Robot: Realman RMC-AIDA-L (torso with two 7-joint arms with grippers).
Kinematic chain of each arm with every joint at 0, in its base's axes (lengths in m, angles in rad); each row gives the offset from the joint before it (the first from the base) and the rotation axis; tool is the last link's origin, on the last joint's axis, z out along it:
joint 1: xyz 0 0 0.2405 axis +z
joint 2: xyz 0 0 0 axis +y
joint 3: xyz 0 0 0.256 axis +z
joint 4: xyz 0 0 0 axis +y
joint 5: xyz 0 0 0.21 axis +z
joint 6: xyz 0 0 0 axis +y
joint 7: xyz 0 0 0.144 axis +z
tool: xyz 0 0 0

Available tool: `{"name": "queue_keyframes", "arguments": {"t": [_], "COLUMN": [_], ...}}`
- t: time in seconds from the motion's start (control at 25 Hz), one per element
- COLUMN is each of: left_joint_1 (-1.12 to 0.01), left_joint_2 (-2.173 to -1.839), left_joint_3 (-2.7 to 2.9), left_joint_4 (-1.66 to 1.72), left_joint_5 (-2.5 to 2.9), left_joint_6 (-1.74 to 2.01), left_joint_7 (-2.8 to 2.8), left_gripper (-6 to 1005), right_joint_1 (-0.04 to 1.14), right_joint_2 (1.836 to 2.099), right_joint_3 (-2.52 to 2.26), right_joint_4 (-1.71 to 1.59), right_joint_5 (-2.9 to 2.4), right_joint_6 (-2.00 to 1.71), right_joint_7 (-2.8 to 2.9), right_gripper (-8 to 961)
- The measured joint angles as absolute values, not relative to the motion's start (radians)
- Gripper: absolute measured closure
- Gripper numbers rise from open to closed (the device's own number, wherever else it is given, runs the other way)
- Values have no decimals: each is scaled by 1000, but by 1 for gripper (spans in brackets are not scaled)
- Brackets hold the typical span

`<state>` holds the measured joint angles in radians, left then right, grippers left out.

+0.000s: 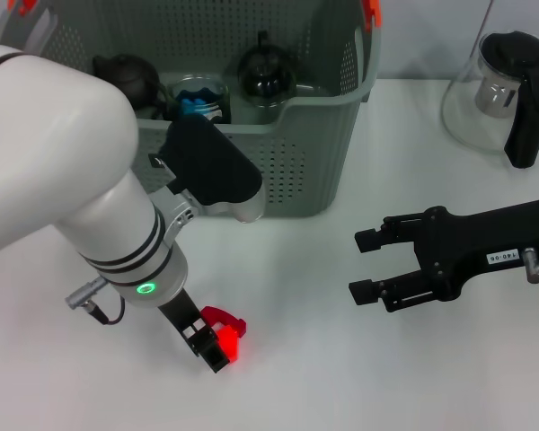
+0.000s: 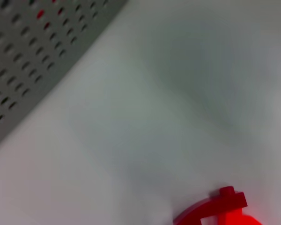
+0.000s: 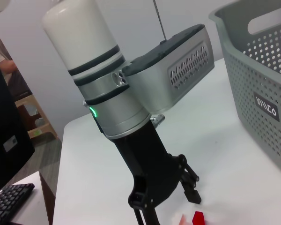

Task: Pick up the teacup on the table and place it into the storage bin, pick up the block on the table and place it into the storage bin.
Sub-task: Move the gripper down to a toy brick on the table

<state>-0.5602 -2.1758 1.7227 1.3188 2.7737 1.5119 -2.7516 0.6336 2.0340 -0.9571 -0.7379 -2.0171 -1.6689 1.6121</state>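
Left gripper (image 1: 217,344) down at table, black fingers around small red plastic block (image 1: 226,334), not clamped on it. Block low on white smooth table (image 1: 323,377), just in front of grey-green holey plastic storage bin (image 1: 332,135). Right gripper (image 1: 370,266) idle off to right, fingers apart. Risk: hard, shiny block slips out on lift, or hand bumps tall bin wall. Dark teapots already inside bin.

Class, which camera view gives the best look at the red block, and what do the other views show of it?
The head view: the red block shows mostly on the table, at the left tool. The left wrist view catches only part of it at the picture's edge; the right wrist view shows just a small red piece.
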Motion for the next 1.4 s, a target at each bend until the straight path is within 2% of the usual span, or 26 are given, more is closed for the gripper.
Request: {"name": "queue_keyframes", "arguments": {"t": [1.4], "left_joint_1": [-576], "left_joint_2": [-2177], "left_joint_3": [1778], "left_joint_4": [1343], "left_joint_5": [2808], "left_joint_6": [1562], "left_joint_7": [-2808], "left_gripper": [89], "right_joint_1": [636], "right_joint_2": [2037], "right_joint_3": [-957], "right_joint_4": [-734], "right_joint_5": [-2017], "right_joint_6": [-1667], "right_joint_7": [1611], "right_gripper": [88]}}
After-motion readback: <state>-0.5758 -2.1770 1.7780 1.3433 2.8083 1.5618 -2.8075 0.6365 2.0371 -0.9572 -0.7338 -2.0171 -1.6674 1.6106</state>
